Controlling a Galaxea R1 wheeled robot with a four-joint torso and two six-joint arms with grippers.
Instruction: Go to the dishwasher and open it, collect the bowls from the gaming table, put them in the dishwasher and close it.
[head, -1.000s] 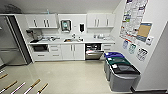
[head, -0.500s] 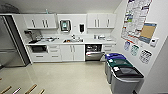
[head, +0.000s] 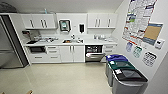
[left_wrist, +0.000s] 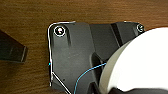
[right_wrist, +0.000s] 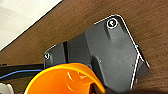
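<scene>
The head view has shifted since the earlier frames; the bins appear larger than before, so the camera is judged to have moved forward.

At the far left a steel fridge is seen, then the white surface running along the back wall above white cabinets. Right of the middle the dishwasher is set under that surface. Its door appears to be let down partway, with dark interior showing above the steel front. Further right, lidded bins are lined up against the right wall, near the dishwasher.

In the left wrist view a pale rounded object is seen close up; it cannot be identified, and the state of the left end effector cannot be told. In the right wrist view the orange bowl is seen close by. It is probably being carried, but whether the right end effector is closed on it cannot be told.

The opening step is judged done and the bowls are being brought to the dishwasher, which is well apart from the robot. A square approach clear of the bins is called for, with the bowl kept level.
</scene>
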